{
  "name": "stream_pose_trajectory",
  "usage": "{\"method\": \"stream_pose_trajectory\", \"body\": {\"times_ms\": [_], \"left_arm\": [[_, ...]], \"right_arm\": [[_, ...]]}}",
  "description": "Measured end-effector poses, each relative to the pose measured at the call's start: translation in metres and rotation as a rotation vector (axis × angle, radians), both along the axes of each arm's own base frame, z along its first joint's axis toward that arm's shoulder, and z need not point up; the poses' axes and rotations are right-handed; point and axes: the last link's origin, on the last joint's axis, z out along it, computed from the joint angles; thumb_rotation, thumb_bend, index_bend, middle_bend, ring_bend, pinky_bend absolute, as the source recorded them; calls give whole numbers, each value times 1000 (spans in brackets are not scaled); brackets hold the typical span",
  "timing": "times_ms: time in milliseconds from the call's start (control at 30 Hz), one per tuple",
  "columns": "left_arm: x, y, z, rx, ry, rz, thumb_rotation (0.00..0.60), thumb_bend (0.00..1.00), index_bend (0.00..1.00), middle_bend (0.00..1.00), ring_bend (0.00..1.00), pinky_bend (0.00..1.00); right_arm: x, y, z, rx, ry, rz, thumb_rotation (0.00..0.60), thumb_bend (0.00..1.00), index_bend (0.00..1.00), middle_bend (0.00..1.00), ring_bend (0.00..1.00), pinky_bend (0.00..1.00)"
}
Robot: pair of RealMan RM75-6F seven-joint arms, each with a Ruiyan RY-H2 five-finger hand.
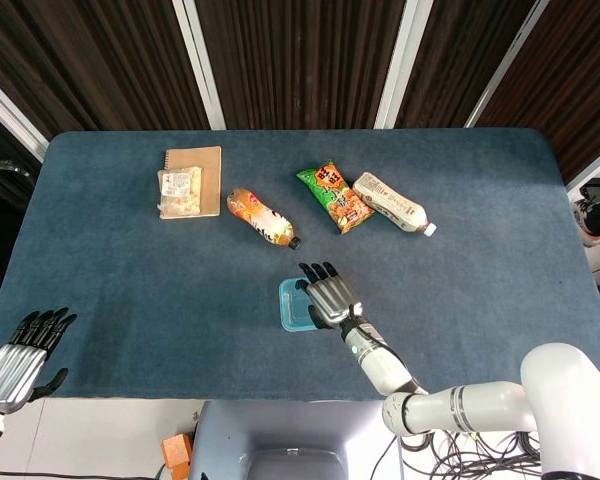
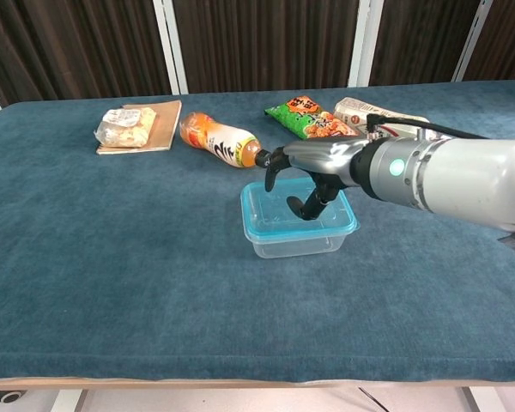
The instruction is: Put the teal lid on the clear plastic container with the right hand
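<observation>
The teal lid point(image 2: 299, 214) already lies on the clear plastic container point(image 2: 296, 239), near the front middle of the desk point(image 2: 112, 257). The right robot hand point(image 2: 313, 176) hovers over the lid with fingers curled downward, holding nothing; whether a fingertip touches the lid I cannot tell. The left robot hand point(image 1: 20, 358) hangs off the near left corner, fingers together and extended, empty. To seat the lid well, I judge the hand should press flat and evenly along the rim, corner by corner, straight down, so the light container neither slides nor tips toward the orange drink bottle point(image 2: 219, 140) just beyond it.
</observation>
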Motion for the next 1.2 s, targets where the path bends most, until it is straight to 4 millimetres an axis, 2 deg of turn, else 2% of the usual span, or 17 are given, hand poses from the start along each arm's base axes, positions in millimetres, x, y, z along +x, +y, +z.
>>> {"method": "stream_pose_trajectory", "body": {"times_ms": [167, 333, 633, 1200], "left_arm": [[0, -1, 0, 1, -1, 1, 600, 345, 0, 39, 37, 37], [2, -1, -2, -5, 2, -7, 600, 345, 0, 39, 37, 37], [4, -2, -3, -5, 6, -9, 600, 344, 0, 39, 37, 37], [2, -2, -2, -3, 6, -2, 600, 345, 0, 39, 38, 37]], "right_arm": [[1, 10, 15, -4, -24, 62, 600, 584, 312, 0, 0, 0], [-6, 25, 27, 16, -25, 104, 600, 584, 316, 0, 0, 0], [-19, 42, 23, 58, 15, 131, 600, 585, 323, 0, 0, 0], [-28, 49, 13, 87, 36, 149, 600, 586, 326, 0, 0, 0]]}}
